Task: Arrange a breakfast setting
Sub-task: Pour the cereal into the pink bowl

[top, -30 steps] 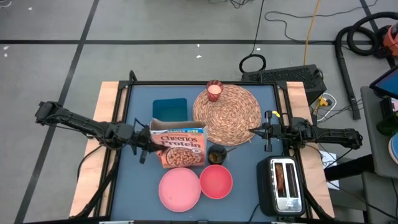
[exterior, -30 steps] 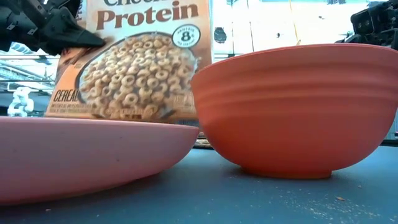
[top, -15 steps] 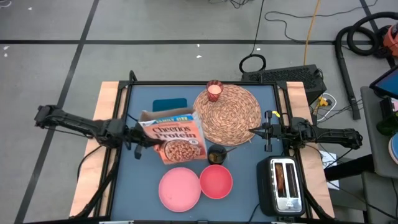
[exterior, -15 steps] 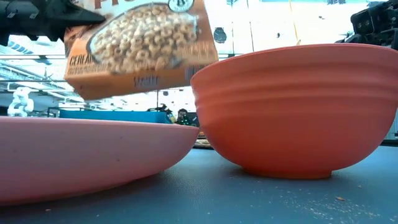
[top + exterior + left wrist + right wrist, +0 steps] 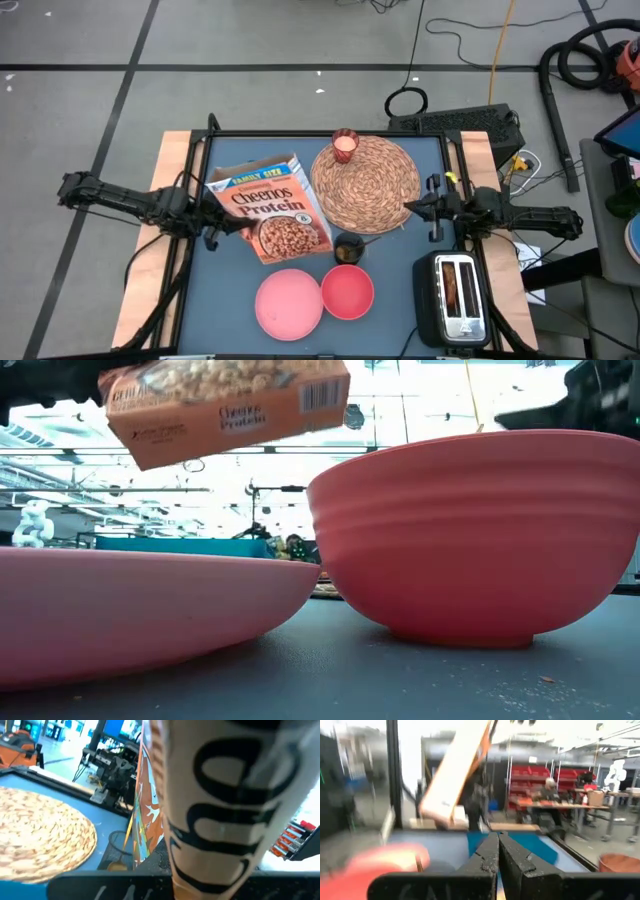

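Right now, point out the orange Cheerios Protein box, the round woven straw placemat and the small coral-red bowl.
Orange Cheerios Protein box [image 5: 272,207]: high view, front panel.
Round woven straw placemat [image 5: 368,185]: high view, bare middle of the weave.
Small coral-red bowl [image 5: 347,291]: high view, inside bottom.

Table [image 5: 225,300] bears placemat [image 5: 365,184], plate [image 5: 288,304], bowl [image 5: 347,291], toaster [image 5: 455,296]

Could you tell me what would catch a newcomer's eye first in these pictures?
Probably the orange Cheerios Protein box, held tilted above the table by the left gripper at the table's left. Next, the round woven placemat at the back with the candle glass at its edge, and the pink plate beside the coral bowl in front.
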